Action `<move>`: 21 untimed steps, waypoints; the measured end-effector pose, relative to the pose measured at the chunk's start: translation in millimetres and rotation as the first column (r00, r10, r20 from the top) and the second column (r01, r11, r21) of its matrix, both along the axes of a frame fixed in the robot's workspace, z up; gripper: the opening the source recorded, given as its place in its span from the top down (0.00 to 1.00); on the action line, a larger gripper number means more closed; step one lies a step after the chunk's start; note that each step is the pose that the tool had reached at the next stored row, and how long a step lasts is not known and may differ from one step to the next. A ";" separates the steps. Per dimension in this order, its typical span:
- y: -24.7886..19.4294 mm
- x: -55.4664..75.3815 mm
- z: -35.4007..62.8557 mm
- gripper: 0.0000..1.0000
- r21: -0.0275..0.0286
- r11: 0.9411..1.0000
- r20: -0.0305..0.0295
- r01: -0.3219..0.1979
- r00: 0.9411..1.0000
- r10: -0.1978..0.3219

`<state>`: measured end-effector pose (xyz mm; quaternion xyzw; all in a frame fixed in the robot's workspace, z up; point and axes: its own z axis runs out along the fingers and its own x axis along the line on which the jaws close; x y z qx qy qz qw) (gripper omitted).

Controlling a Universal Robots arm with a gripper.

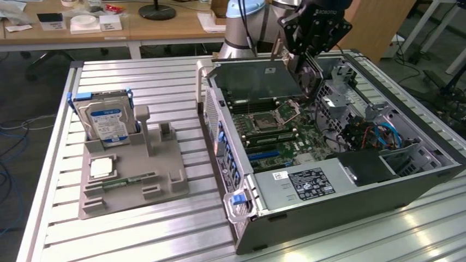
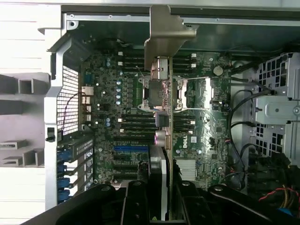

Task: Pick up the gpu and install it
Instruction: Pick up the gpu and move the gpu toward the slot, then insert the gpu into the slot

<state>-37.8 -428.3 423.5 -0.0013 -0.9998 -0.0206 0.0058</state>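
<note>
Closest to the wrist camera is my gripper (image 2: pixel 161 201), its fingers (image 2: pixel 136 199) clamped on the near end of the gpu (image 1: pixel 255 76). I hold the card in the air above the open computer case (image 1: pixel 350 210), which lies on its side on the slatted tabletop (image 1: pixel 145 240). Below the card sits the motherboard (image 2: pixel 201 136), and the gpu is not yet seated in it. From the wrist I see the card almost edge-on, with its silver bracket (image 2: pixel 166 33) at the far end, near the case wall.

I judge the gpu to be light and stiff, but thin and easily damaged. It should not flex in my hold, though a hard squeeze or a knock against the case could crack parts on its face. The bare board edges are the safest places to hold, away from the contact strip. Being gripped at one end, the card could tilt if I move sharply.
</note>
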 end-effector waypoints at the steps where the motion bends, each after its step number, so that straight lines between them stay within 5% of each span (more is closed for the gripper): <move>1: 0.0 2.2 -0.1 0.72 0.000 1.000 0.000 0.000 1.000 0.000; 17: -0.1 3.8 -0.1 0.72 0.003 1.000 0.000 -0.001 1.000 0.001; 21: -0.2 3.8 -0.1 0.72 0.003 0.999 0.000 -0.037 0.999 0.037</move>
